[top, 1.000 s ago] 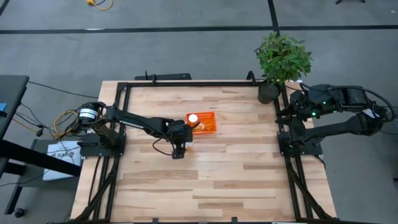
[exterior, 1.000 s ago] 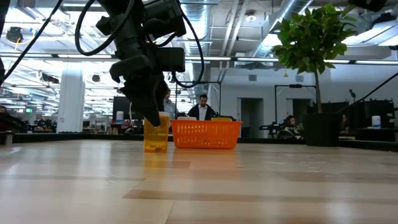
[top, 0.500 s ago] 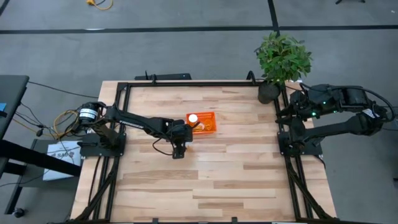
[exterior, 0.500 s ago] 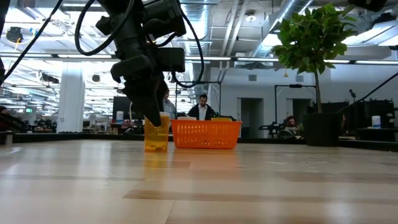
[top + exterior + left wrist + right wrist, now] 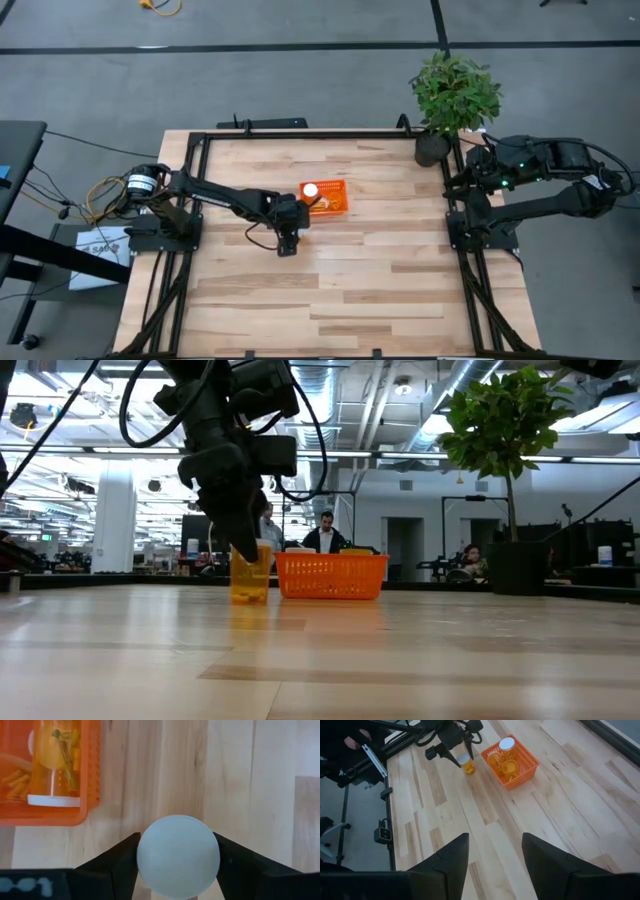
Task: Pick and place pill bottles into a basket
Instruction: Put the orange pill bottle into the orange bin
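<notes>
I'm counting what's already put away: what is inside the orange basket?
The basket holds pill bottles: one white cap shows from above, and amber bodies lie beside it. How many there are in all I cannot tell; they overlap.

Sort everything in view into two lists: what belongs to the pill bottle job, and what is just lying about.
Part of the job:
- small orange mesh basket with capped bottles lying inside
- amber pill bottle with white cap standing on the table beside the basket
- left gripper, closed on that bottle's cap

Just there:
- green potted plant at the table's corner
- right gripper, waiting at the table's edge
</notes>
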{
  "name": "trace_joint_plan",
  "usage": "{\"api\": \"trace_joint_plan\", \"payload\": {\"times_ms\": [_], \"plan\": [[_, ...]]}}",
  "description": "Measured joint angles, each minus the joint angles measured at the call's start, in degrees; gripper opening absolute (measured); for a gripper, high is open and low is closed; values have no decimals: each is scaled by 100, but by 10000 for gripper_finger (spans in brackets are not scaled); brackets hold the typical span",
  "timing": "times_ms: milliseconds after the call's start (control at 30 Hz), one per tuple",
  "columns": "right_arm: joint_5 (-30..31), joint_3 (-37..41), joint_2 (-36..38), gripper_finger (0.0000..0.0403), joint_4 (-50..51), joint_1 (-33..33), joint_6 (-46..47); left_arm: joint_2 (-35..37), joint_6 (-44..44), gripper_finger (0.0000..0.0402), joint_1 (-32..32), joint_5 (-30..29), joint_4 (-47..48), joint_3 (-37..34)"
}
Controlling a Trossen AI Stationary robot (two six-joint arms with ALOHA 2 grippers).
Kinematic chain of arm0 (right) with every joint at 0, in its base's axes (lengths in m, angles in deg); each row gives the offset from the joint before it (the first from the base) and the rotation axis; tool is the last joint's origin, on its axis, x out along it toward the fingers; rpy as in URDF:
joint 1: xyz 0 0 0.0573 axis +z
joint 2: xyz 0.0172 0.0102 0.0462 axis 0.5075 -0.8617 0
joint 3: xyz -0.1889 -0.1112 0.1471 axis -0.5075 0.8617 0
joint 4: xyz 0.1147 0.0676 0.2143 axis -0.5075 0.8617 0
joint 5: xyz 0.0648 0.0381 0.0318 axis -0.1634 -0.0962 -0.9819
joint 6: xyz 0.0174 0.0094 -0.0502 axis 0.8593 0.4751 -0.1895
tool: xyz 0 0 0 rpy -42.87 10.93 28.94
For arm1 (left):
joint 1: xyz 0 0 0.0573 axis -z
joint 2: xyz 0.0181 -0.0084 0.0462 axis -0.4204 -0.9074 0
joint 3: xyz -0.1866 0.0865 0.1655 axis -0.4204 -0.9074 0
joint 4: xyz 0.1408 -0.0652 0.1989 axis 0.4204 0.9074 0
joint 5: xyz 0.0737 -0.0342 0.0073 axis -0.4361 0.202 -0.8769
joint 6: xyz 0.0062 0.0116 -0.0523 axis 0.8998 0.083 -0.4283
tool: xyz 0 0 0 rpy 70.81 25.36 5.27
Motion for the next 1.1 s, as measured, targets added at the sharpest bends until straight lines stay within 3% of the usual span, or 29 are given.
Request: {"api": "trace_joint_plan", "payload": {"times_ms": [267, 600, 1100], "plan": [[0, 0, 0, 178, 0, 2, 0, 2, 75, 211, 82, -86, 512, 547], [0, 0, 0, 177, -2, 0, 0, 2, 574, 211, 43, -879, 1095, 1742], [0, 0, -1, 178, 0, 0, 0, 7, 805, 210, -920, -732, 999, 2420]]}}
